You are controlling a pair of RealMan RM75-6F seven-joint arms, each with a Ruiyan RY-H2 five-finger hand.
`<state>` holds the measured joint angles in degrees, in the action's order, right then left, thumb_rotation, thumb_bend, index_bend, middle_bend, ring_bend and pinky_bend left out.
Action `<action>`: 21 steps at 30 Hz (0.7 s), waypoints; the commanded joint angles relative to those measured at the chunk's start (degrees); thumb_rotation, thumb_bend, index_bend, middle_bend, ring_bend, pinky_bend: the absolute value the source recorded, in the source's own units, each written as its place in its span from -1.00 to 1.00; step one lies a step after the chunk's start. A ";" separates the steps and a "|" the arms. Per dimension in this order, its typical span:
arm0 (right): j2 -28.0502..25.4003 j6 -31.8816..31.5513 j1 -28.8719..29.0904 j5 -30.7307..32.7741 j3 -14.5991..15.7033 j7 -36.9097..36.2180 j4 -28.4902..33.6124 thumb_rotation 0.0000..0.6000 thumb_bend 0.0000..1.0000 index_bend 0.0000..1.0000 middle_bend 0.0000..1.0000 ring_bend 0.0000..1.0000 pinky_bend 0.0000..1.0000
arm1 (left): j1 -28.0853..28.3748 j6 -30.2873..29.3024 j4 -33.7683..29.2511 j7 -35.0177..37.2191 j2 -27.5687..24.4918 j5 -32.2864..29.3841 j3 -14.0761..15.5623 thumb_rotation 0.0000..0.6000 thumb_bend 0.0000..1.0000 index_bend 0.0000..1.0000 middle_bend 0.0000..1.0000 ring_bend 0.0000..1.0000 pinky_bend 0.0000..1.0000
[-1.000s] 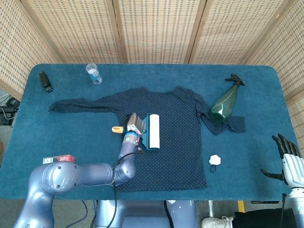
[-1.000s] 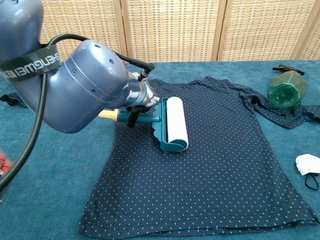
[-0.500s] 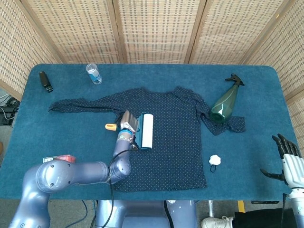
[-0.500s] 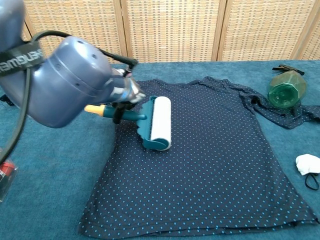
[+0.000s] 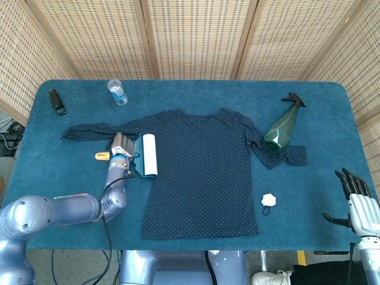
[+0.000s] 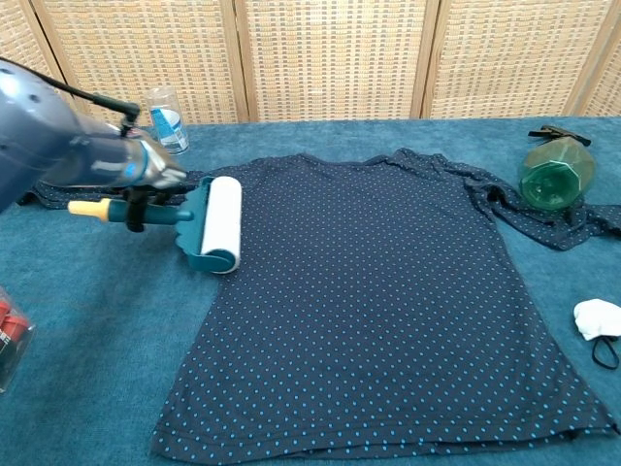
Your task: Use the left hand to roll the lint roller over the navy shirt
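Observation:
The navy dotted shirt (image 5: 205, 172) (image 6: 388, 291) lies flat in the middle of the blue table. My left hand (image 5: 120, 146) (image 6: 146, 175) grips the teal handle of the lint roller (image 5: 148, 155) (image 6: 219, 223). The roller's white drum lies at the shirt's left edge, under the left sleeve, and seems to rest half on the cloth. A yellow cap shows at the handle's end. My right hand (image 5: 355, 199) hangs off the table's near right corner, fingers apart, holding nothing.
A green spray bottle (image 5: 281, 129) (image 6: 555, 172) lies on the shirt's right sleeve. A small water bottle (image 5: 117, 92) (image 6: 169, 118) and a black object (image 5: 57, 101) stand at the far left. A white crumpled item (image 5: 269, 199) (image 6: 597, 319) sits near right, a red packet (image 6: 8, 325) near left.
My left hand has drawn the lint roller leftwards across the shirt, from the middle of the chest to the shirt's left edge. The right hand has barely moved.

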<state>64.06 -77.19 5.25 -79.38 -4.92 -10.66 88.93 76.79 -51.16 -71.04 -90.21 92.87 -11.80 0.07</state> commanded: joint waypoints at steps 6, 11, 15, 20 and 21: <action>0.02 -0.68 -0.17 -0.65 0.23 0.90 0.63 1.00 -0.91 -1.00 -1.00 -1.00 -1.00 | -2.91 2.07 -0.87 4.13 -2.68 5.12 1.31 1.00 -0.20 0.44 0.36 0.15 -0.07; 0.01 -1.12 -0.24 -1.16 0.37 1.34 1.01 1.00 -0.91 -1.00 -1.00 -1.00 -1.00 | -4.21 0.79 -1.35 6.38 -3.45 11.11 2.89 1.00 -0.53 -0.75 -0.84 -0.86 -0.82; -0.04 -1.52 -0.33 -1.53 0.44 1.51 1.23 1.00 -0.91 -1.00 -1.00 -1.00 -1.00 | -5.68 -0.31 -2.39 10.02 -4.41 15.01 2.73 1.00 -0.82 -1.00 -1.00 -1.00 -1.00; -0.09 -1.95 -0.40 -1.98 0.53 1.73 1.48 1.00 -0.91 -1.00 -1.00 -1.00 -1.00 | -8.37 -2.22 -4.42 17.47 -6.60 23.50 1.77 1.00 -0.87 -1.00 -1.00 -1.00 -1.00; -0.08 -2.13 -0.43 -2.19 0.58 1.86 1.56 1.00 -0.91 -1.00 -1.00 -1.00 -1.00 | -9.44 -2.89 -5.78 20.30 -7.76 26.24 1.32 1.00 -0.87 -1.00 -1.00 -1.00 -1.00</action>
<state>63.98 -79.24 4.84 -81.49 -4.37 -8.86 90.45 69.72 -52.39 -74.46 -75.32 87.33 9.01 2.28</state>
